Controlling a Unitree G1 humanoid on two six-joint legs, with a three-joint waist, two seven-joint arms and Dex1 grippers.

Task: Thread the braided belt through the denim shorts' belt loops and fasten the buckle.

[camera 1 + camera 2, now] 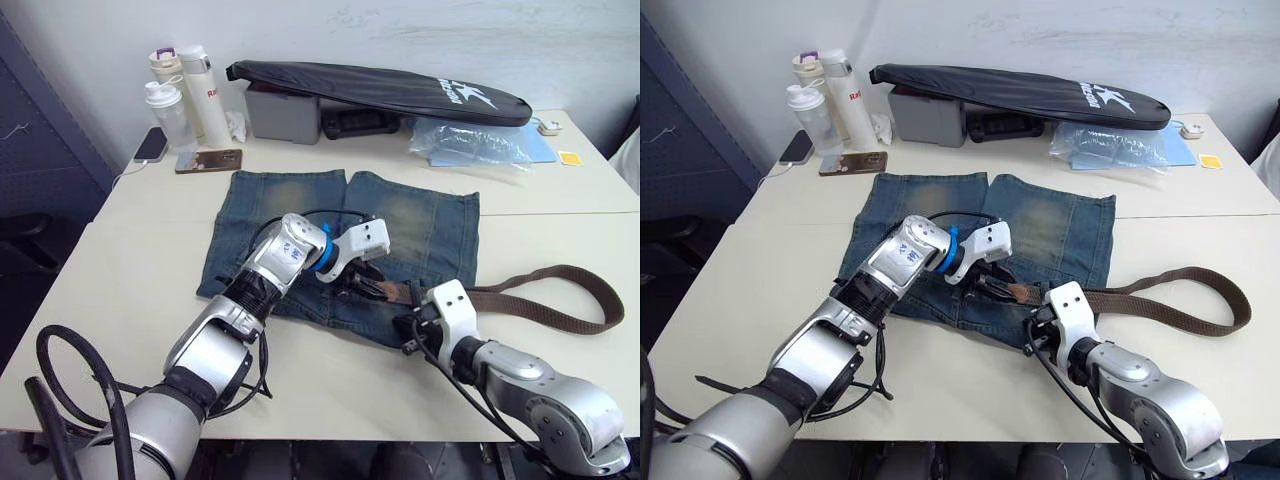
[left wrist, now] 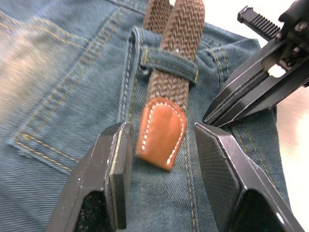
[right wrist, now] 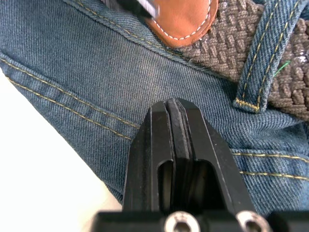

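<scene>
left hand (image 2: 161,145) open astride braided belt (image 2: 166,104) tip past one belt loop (image 2: 169,65), right hand (image 3: 176,145) closed empty over denim shorts (image 1: 420,225)

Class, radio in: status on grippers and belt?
Left gripper open around belt tip. Right gripper shut, empty, over denim shorts. Braided belt through one belt loop. Nothing blocking.

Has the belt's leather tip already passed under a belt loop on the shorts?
Yes: in the left wrist view the braided belt runs beneath a denim belt loop, and its reddish-brown tip lies past it.
</scene>
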